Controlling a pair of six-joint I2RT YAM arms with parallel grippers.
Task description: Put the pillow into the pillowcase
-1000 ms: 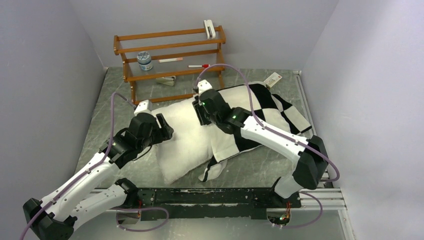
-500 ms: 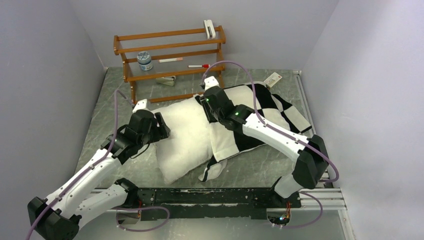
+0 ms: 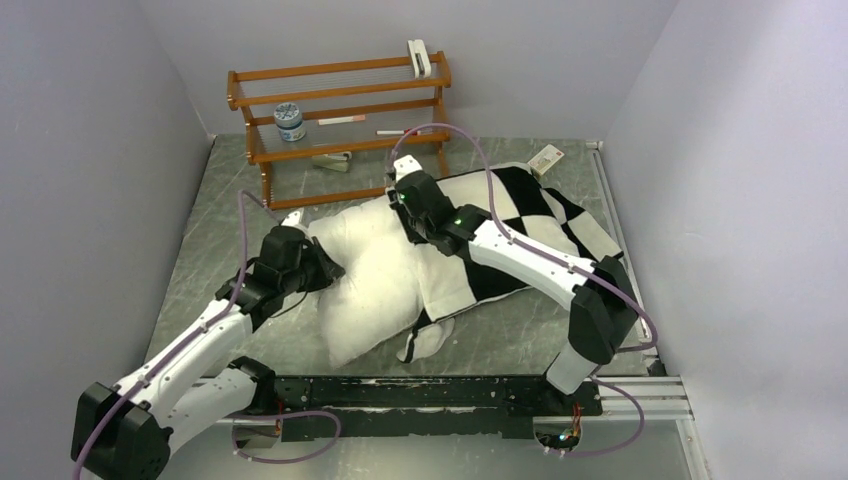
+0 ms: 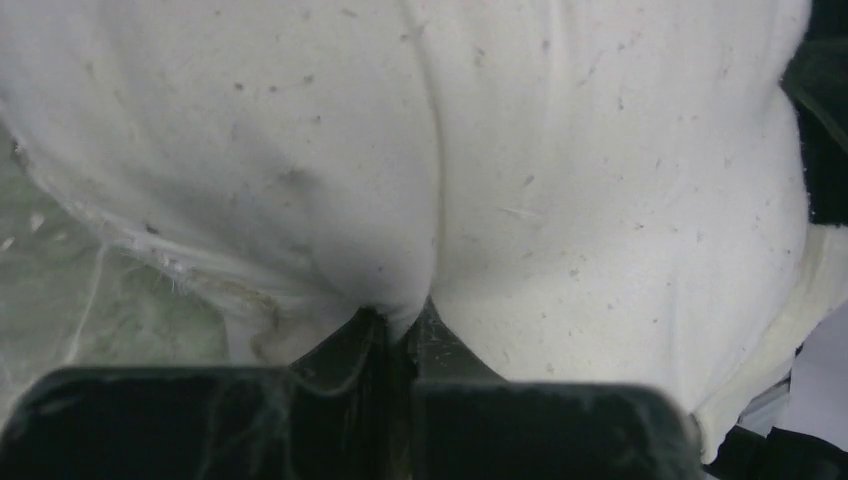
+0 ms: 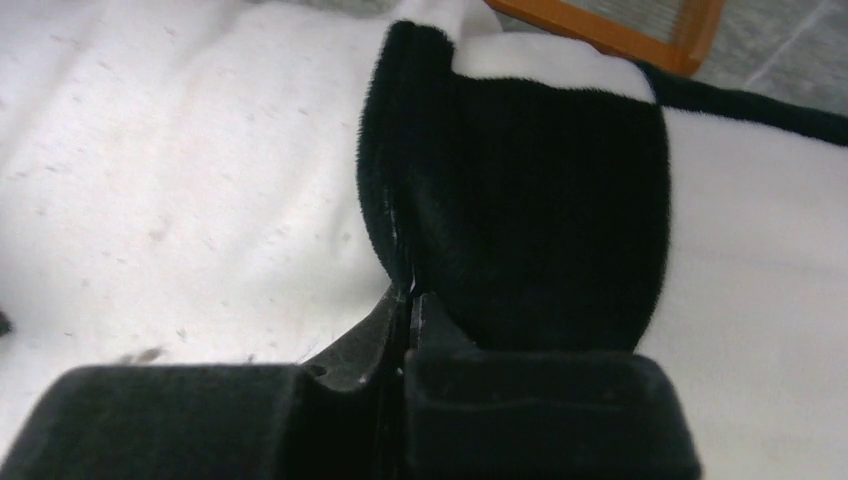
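The white pillow (image 3: 375, 275) lies across the middle of the table, its right end inside the black-and-white checkered pillowcase (image 3: 520, 215). My left gripper (image 3: 322, 268) is at the pillow's left edge, shut on a pinched fold of the pillow (image 4: 420, 290). My right gripper (image 3: 405, 205) sits at the far rim of the case's mouth, shut on a black flap of the pillowcase (image 5: 520, 220), with the bare pillow (image 5: 190, 180) to its left. A loose corner of the case (image 3: 425, 340) hangs out at the near side.
A wooden rack (image 3: 340, 110) stands at the back left with a small jar (image 3: 290, 122), a marker and other bits on its shelves. A small white tag-like item (image 3: 546, 157) lies at the back right. The grey walls close in on both sides.
Both grippers closed: the left moved down onto the pillow's left edge and pinched it, the right shifted slightly left and back and clamped the pillowcase rim.
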